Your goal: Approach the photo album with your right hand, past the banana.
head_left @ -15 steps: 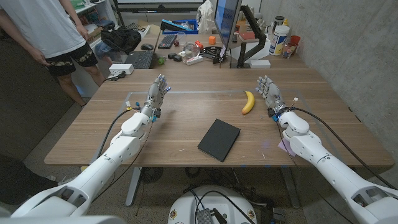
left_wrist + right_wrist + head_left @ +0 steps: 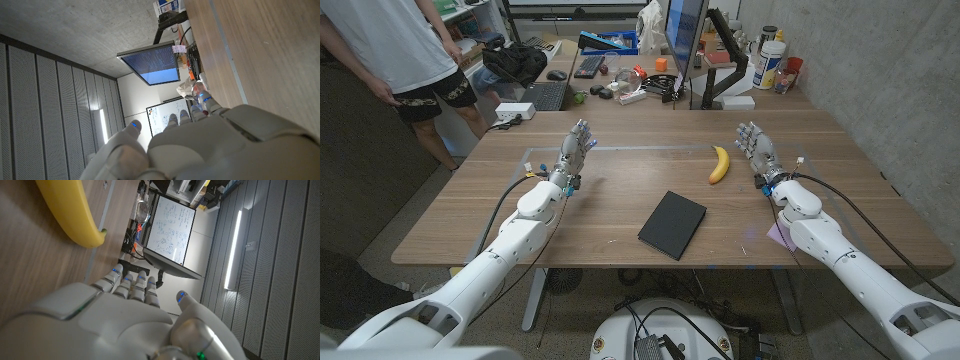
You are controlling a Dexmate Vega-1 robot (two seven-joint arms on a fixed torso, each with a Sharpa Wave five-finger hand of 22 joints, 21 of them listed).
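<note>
A black photo album lies near the table's front middle. A yellow banana lies beyond it, toward the right; it also shows close by in the right wrist view. My right hand stands to the right of the banana, fingers together and pointing away, holding nothing; its palm side shows in its wrist view. My left hand stands at the left of the table, fingers pointing away, empty, with its palm side in the left wrist view.
A person stands at the table's far left corner. A monitor, keyboards, bottles and clutter crowd the far edge. The wooden table ends close to the right of my right arm.
My right hand has shifted slightly right and away. The left hand, banana and album have not moved.
</note>
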